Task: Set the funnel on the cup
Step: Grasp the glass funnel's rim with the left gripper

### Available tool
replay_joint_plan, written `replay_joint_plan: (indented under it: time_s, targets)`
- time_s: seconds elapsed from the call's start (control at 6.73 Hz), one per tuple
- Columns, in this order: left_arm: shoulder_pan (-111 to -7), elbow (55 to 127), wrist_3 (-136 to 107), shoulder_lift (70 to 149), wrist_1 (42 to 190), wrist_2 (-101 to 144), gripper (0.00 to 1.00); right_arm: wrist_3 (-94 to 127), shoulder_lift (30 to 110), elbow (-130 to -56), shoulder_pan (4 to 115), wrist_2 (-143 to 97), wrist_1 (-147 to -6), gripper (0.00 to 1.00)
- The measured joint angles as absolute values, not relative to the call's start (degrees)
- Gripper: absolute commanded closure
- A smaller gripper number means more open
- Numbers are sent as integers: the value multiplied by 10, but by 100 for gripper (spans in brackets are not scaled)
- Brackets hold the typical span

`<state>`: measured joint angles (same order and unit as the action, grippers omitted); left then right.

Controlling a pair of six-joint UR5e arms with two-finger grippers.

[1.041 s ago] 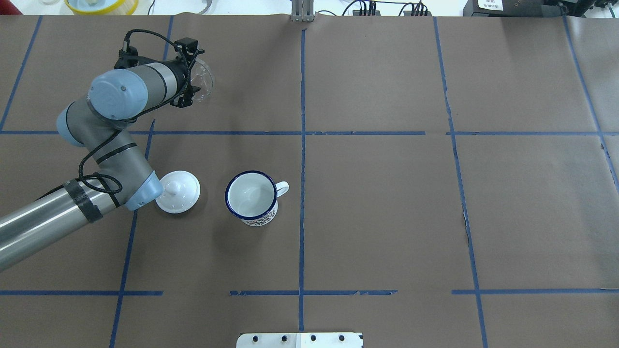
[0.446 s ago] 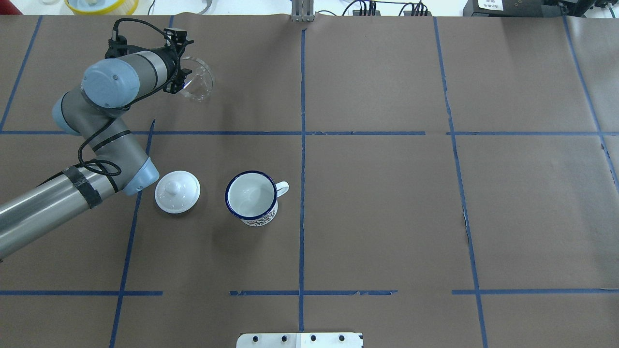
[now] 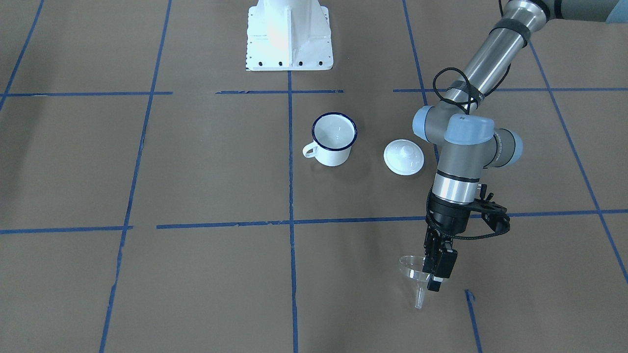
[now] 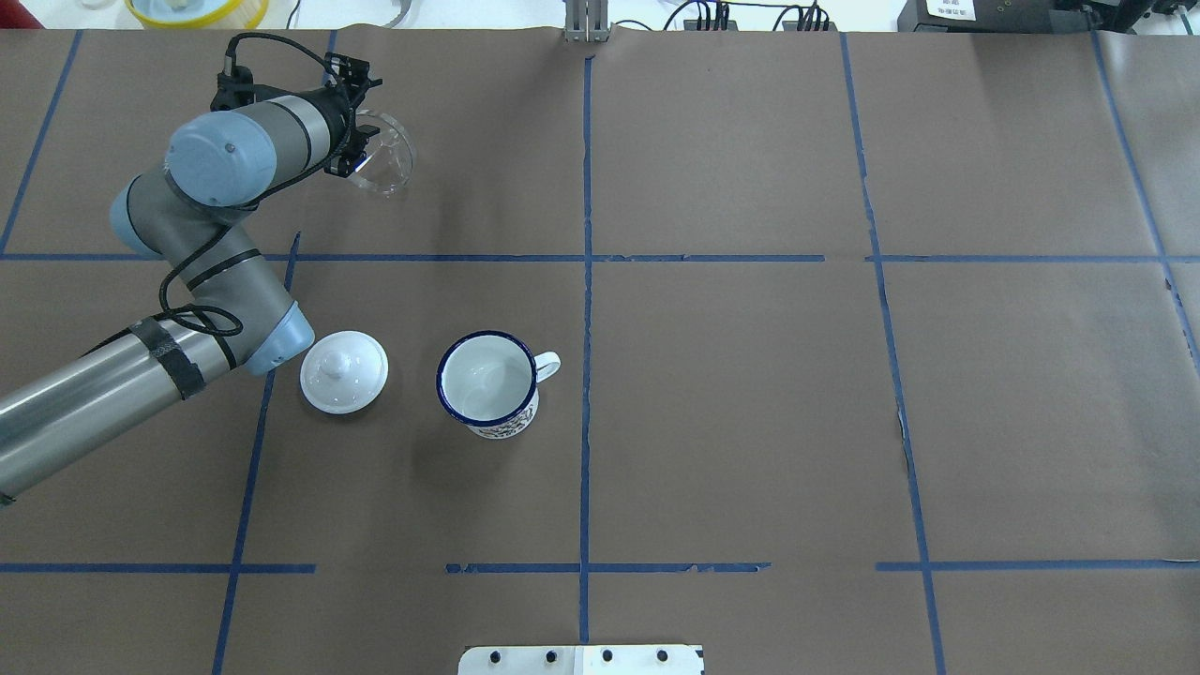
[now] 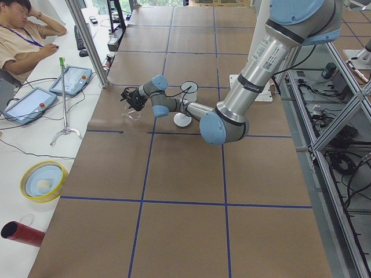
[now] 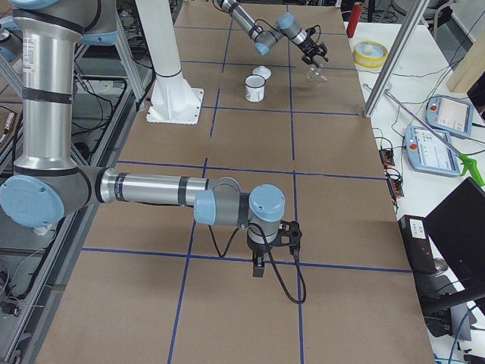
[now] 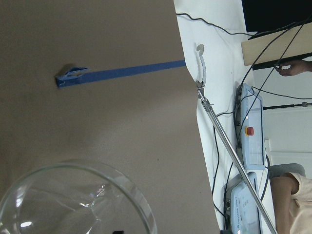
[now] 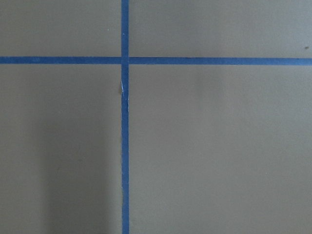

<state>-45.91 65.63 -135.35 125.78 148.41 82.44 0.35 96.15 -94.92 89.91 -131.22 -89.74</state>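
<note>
The clear funnel [image 3: 413,272] lies on its side with its spout toward the far edge, on the brown table cover at the far left of the table. My left gripper [image 3: 432,274] is closing on its rim from above. In the overhead view the funnel [image 4: 384,159] sits just right of the left gripper [image 4: 352,155]. The left wrist view shows the funnel's cone [image 7: 73,200] from above. The white cup [image 4: 487,380] with a dark blue rim stands upright and empty near the table's middle, well apart from the funnel. My right gripper [image 6: 258,267] hangs low over bare table; it is open.
A white round knobbed lid [image 4: 344,371] lies left of the cup, next to my left arm's elbow. The robot's white base plate [image 4: 581,659] is at the near edge. A yellow bowl [image 4: 197,9] and cables lie beyond the far edge. An operator sits at the table's end [image 5: 23,35].
My left wrist moved a little toward the far left corner, then eased back slightly. The funnel has stayed at nearly the same spot by the gripper. Cup and lid have not moved.
</note>
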Motion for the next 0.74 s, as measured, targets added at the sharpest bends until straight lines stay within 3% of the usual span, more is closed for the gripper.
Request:
replay_joint_plan:
  time_s: [0.15,0.74]
  targets:
    - [-459,655,-1353,1258,1484,825,100,4,962,-949,899,-1312,-897,0]
    - [-467,700,-1325,1258,1487,830,100,4,962,-949,899,-1312,-897,0]
